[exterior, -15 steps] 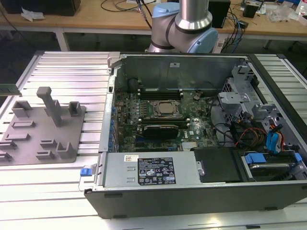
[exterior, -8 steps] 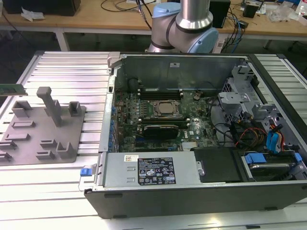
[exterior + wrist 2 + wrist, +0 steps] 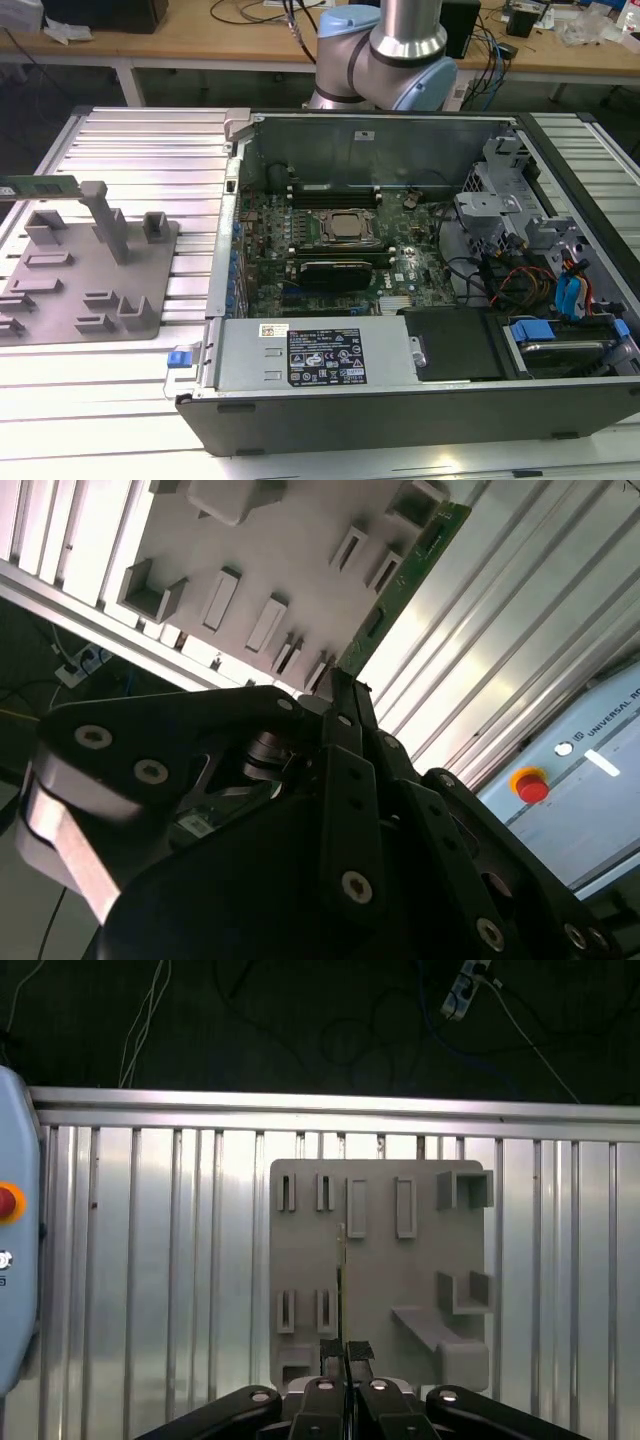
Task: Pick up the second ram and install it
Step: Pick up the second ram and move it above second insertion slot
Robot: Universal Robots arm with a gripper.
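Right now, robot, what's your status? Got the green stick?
Tool shut on long thin green circuit-board stick. Stick held over grey slotted tray. Open computer case off to the exterior view's right.

Planted by far edge of bench (image 3: 130, 140), approx mid-way along: arm (image 3: 385, 50), pale-blue joint housing w/ silver tube rising out of shot.

Aimed down at bench top in first wrist view: gripper (image 3: 345, 1350), black, tips pressed together, pinching ram stick (image 3: 400, 590) edge-on btw them.

In second wrist view, clamped tight near middle of stick: fingers (image 3: 345, 770), long and narrow, w/ bolted linkage bars fanning back to gripper body. Part of stick poking fwd past tips.

Held level and clear of bench surface, at exterior view's left.
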